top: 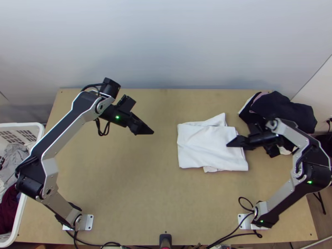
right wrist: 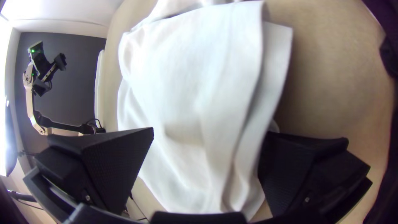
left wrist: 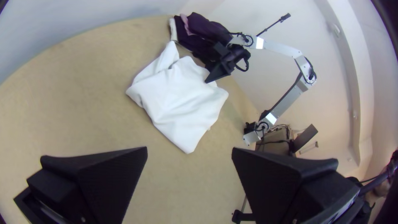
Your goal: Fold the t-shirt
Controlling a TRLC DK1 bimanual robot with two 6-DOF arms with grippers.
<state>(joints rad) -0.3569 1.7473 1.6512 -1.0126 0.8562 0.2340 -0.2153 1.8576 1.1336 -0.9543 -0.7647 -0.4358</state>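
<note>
Black left hand (top: 152,132) and black right hand (top: 228,145) are both held open, the latter over one white cloth t-shirt (top: 203,145), folded in uneven layers on the light wooden surface (top: 124,186). One white plastic basket (top: 20,125) is cut off, and one dark clothing pile (top: 286,108) is partly hidden by the right arm (top: 313,170).

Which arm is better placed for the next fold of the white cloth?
Probably the right: the right gripper is open at the white cloth, while the left gripper is farther away.
</note>
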